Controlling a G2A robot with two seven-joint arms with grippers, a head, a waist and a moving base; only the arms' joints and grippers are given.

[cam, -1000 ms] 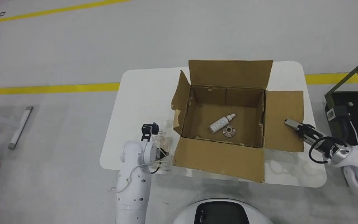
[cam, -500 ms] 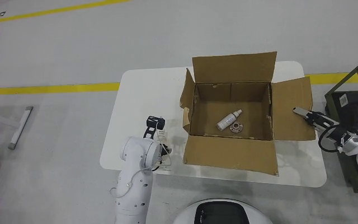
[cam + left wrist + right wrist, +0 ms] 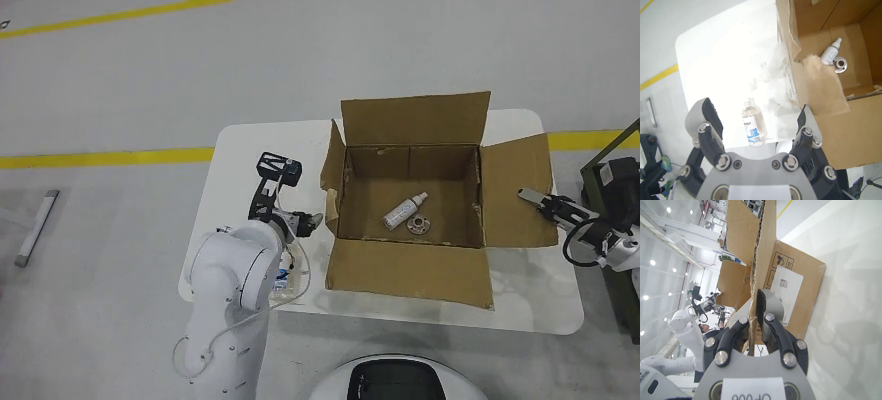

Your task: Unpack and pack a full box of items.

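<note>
Box flap (image 3: 764, 237) tight in right claw (image 3: 755, 300)

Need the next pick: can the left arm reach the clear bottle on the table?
Probably yes: the left tool hangs open over the clear bottle lying on the table, with nothing between.

Print is there, mostly too small to read:
- box (image 3: 806, 279), outer wall: white shipping label (image 3: 786, 282) with a QR code, next to black handling pictograms (image 3: 782, 261), one of them a boot
- same box, the wall near the clear bottle (image 3: 753, 123): narrow strip label (image 3: 791, 83), illegible
- clear bottle: white wrap with blue print
- spray bottle (image 3: 830, 53) in the box: blue drop logo, red text line
- right gripper (image 3: 755, 299), base plate: white sticker (image 3: 751, 387), characters cut off
</note>
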